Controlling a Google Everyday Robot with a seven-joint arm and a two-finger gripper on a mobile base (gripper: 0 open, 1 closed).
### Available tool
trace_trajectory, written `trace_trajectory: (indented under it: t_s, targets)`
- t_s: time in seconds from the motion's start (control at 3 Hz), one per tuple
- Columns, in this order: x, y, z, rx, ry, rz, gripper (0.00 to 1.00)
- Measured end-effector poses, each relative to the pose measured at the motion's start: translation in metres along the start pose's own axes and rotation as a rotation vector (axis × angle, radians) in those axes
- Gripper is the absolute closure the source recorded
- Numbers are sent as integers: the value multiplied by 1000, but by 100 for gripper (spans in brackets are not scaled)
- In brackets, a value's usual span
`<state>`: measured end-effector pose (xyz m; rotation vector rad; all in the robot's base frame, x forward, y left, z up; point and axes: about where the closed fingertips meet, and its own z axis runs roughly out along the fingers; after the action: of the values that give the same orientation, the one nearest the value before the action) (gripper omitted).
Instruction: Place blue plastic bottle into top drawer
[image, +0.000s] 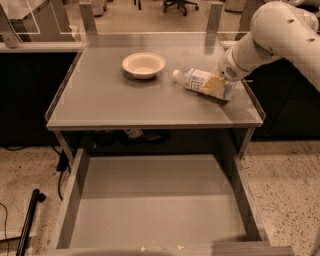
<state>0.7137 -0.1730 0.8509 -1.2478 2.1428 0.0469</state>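
The blue plastic bottle (197, 79) lies on its side at the right of the tabletop (120, 102), its white cap pointing left toward the bowl. My gripper (216, 86) comes in from the right on the white arm (272, 35) and is shut around the bottle's body. One cream finger (212, 86) lies across the bottle's near side. The bottle's base end shows beyond the gripper's finger. The top drawer (160, 205) is pulled out below the table's front edge, and nothing lies in it.
A cream round bowl (143, 65) stands on the table left of the bottle's cap. Low clear walls edge the tabletop's sides and back. A black pole (27, 220) leans on the floor left of the drawer. Office chairs stand far behind.
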Motion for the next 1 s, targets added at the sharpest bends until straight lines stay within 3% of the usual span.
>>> trace_trajectory:
  t_s: [0.33,0.67,1.0]
  targets:
    - [-1,3,2,-7,1,-11,100]
    - [7,7,-4,2,9,-9,100]
    - [8,9,-39,46,-18,-20,100]
